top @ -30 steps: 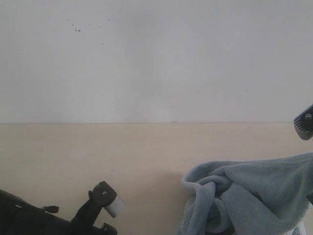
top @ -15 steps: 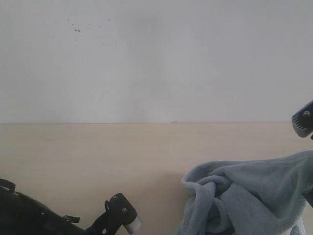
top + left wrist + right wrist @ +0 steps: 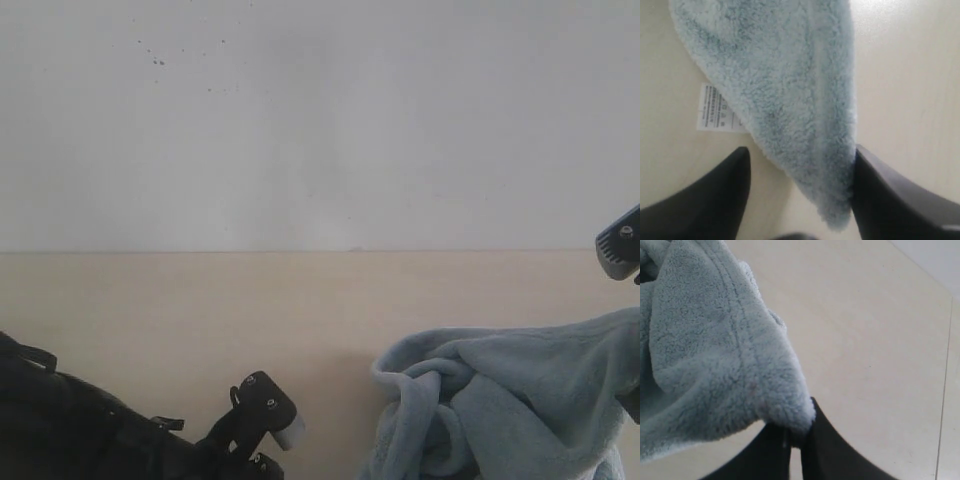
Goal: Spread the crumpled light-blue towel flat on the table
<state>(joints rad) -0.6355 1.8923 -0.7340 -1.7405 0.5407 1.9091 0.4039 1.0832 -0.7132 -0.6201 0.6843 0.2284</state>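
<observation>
The light-blue towel lies crumpled at the near right of the beige table. My left gripper sits low on the table, just left of the towel. In the left wrist view this gripper is open around a pointed towel corner, which touches one finger. The white care tag lies flat beside that corner. My right gripper is shut on a hemmed towel corner and holds it slightly off the table. Only a dark part of the right arm shows at the right edge of the exterior view.
A white wall with small dark specks rises behind the table's far edge. Bare beige tabletop stretches left of and behind the towel. The left arm's black body fills the near left corner.
My left gripper has moved right along the near edge, closing in on the towel's left side. The right arm and the towel have hardly shifted.
</observation>
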